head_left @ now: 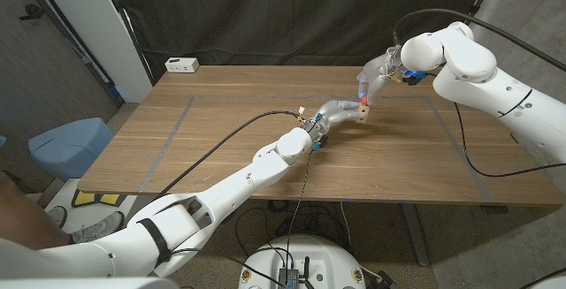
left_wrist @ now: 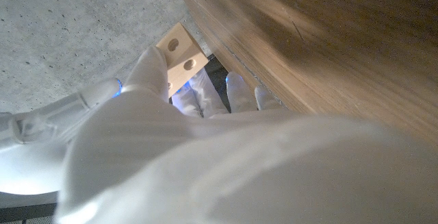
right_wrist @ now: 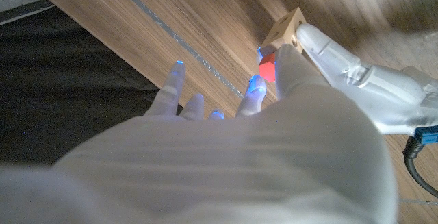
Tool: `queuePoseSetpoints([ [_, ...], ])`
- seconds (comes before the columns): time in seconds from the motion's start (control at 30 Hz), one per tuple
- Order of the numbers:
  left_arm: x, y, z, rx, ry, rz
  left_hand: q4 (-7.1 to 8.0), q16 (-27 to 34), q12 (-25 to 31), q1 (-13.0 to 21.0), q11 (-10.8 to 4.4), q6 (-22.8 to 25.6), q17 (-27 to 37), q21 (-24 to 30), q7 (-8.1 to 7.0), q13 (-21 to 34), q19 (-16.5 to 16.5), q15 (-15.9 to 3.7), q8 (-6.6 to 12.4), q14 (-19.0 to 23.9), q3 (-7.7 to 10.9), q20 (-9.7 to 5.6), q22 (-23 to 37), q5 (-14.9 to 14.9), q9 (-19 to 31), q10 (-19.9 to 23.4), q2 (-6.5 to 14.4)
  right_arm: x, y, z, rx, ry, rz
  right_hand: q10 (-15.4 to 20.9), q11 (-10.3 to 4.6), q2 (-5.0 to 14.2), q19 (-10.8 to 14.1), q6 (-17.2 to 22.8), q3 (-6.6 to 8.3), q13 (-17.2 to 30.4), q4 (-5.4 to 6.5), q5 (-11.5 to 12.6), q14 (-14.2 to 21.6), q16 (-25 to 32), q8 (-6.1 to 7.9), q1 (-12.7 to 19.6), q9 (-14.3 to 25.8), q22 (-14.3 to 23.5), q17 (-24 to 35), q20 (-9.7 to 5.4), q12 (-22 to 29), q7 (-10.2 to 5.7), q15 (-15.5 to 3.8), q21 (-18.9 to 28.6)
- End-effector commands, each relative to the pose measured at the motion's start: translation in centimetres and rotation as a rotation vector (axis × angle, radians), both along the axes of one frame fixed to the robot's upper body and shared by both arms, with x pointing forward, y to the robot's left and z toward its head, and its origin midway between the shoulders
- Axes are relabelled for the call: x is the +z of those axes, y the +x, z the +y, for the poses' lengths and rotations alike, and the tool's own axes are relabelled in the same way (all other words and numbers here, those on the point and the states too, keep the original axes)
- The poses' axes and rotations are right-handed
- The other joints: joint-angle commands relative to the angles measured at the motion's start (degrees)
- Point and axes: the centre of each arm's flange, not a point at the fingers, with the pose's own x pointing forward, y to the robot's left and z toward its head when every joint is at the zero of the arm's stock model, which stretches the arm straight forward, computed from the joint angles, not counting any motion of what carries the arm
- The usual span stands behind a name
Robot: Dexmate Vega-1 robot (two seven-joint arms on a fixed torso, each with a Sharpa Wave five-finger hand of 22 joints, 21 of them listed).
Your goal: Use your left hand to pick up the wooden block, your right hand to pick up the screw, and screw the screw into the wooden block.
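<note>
The small pale wooden block is held just above the table's middle by my left hand. In the left wrist view the block shows two round holes and sits between my fingertips. My right hand comes down from the right and reaches for the red-headed screw right over the block. In the right wrist view the red screw head sits against the block, with the left hand gripping the block from the other side.
A white box lies at the table's far left corner. Grey tape lines mark a rectangle on the wooden table. A black cable runs along my left arm. A blue bin stands beside the table's left edge.
</note>
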Motion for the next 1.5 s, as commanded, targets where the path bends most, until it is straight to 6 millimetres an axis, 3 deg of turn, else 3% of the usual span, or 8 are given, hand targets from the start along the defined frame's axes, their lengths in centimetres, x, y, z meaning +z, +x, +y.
queuePoseSetpoints([
  [0.03,0.11,0.27,-0.02,0.0,0.002,0.004,1.57,0.23,0.51,-0.01,-0.35,0.57,0.1,0.39,-0.03,0.29,-0.18,-2.75,0.3,0.19,2.23,0.03,0.28,0.19,0.23,0.32,0.39,-0.13,0.57,0.04,0.01,0.009,-0.005,0.73,-0.65,0.21,0.78,1.21,0.52,0.14,0.01,0.34,0.65,0.6,0.75,0.66,0.23,0.28,0.06,-0.31,0.32,0.07,-0.36,0.32],
  [0.1,0.12,0.29,-0.02,0.0,0.003,0.005,1.6,0.22,0.51,-0.04,-0.35,0.62,0.11,0.38,-0.07,0.29,-0.22,-2.7,0.32,0.17,2.24,0.08,0.28,0.19,0.23,0.32,0.43,-0.12,0.61,0.01,0.009,0.01,-0.006,1.1,-0.9,0.41,0.84,2.4,0.59,0.13,-0.01,0.35,0.95,0.73,1.42,0.96,0.35,0.28,0.03,-0.45,0.4,0.15,-0.52,0.31],
  [1.0,-0.05,0.08,-0.02,-0.001,0.008,0.006,1.57,0.24,0.52,-0.12,-0.34,0.52,0.1,0.4,0.06,0.29,-0.2,-2.69,0.3,0.17,2.31,0.07,0.28,0.18,0.23,0.31,0.38,-0.92,0.69,-0.22,0.016,0.039,-0.026,3.91,-2.32,1.66,2.18,6.3,0.6,0.06,0.22,0.24,2.67,1.45,4.21,1.89,1.13,0.26,0.05,-1.31,1.02,0.84,-2.37,0.53],
  [1.5,-0.07,-0.08,-0.22,-0.004,0.008,0.005,1.52,0.26,0.55,-0.14,-0.34,0.69,0.09,0.41,-0.03,0.3,-0.19,-2.73,0.36,0.2,2.34,-0.03,0.28,0.17,0.22,0.36,0.31,-0.94,0.44,-0.32,0.022,0.048,-0.042,5.61,-2.17,2.25,3.17,8.06,0.39,0.02,0.38,0.15,3.9,1.88,5.67,2.12,1.64,0.25,0.07,-1.97,1.26,1.23,-3.42,0.65],
])
